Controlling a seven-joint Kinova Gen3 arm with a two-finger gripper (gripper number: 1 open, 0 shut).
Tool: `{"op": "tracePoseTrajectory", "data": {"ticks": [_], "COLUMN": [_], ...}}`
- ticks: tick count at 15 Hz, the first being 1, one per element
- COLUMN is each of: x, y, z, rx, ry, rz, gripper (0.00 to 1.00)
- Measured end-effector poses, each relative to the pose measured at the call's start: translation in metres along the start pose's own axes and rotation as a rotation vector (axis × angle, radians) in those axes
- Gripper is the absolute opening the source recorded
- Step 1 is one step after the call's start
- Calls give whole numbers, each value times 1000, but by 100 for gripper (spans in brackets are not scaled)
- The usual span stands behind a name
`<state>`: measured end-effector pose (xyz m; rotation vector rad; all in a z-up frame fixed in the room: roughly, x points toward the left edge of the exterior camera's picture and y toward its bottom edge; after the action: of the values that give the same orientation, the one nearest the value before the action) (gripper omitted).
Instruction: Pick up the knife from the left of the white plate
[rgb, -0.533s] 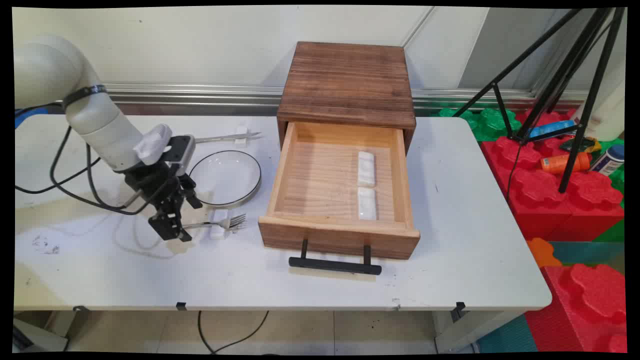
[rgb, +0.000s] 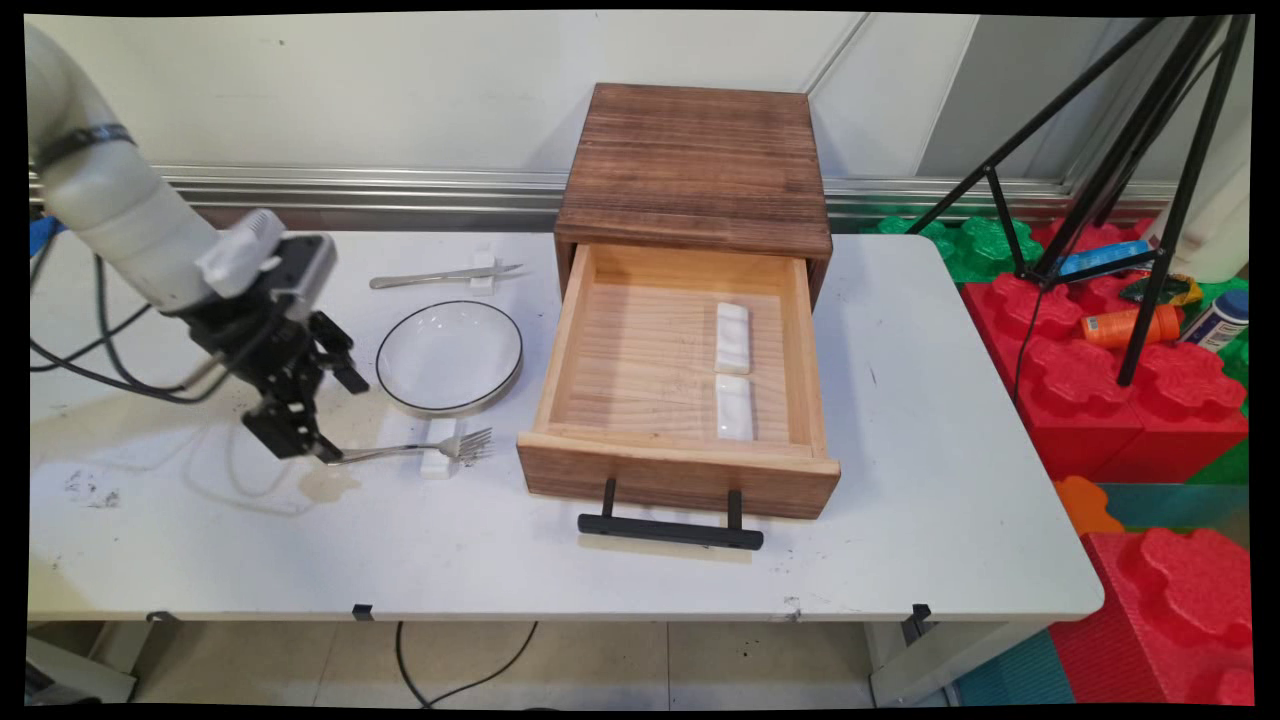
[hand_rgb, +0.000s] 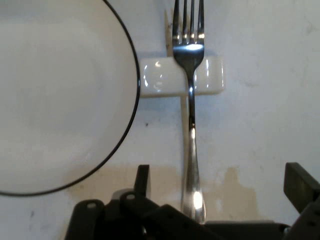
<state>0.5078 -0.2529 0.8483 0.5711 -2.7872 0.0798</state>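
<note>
1. The white bench (rgb: 600, 570) carries everything here; its near strip is bare apart from some dark scuffs at the left.
2. The black gripper (rgb: 300, 440) hangs low over the bench's left part, at the handle end of a fork (rgb: 420, 450). In the hand view its fingers (hand_rgb: 142, 180) stand wide apart, one on each side of the handle, and hold nothing; whether a fingertip touches the handle I cannot tell from the main view.
3. The fork (hand_rgb: 190, 125) lies along the bench with its tines to the right, its neck propped on a small white cutlery rest (rgb: 437, 462), the handle end reaching left to the gripper.
4. Right of the fork, the open drawer (rgb: 680, 470) of a wooden box (rgb: 695, 160) juts toward the near side, with a black bar handle (rgb: 670, 530) on its front. Two white cutlery rests (rgb: 733, 338) lie end to end inside it, right of centre.
5. Just beyond the fork sits a white plate with a dark rim (rgb: 450, 355), empty, its edge close to the rest (hand_rgb: 181, 76) without clearly touching it.
6. Farther back, a knife (rgb: 440, 275) lies across another small white rest (rgb: 483, 270), its tip pointing right toward the box.
7. Off the bench's right end stand red and green foam blocks (rgb: 1130, 400) and a black tripod (rgb: 1120, 160).
</note>
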Motion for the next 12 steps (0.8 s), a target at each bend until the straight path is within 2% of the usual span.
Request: {"op": "tracePoseTrajectory", "data": {"ticks": [6,10,12], "x": [-17,-16,-12], "y": [-8,-27,-45], "z": [-63,-97,-112], "rx": [75,144,198], "ry": [38,68,82], "rz": [-49,-92,-122], "gripper": [100,100,100]}}
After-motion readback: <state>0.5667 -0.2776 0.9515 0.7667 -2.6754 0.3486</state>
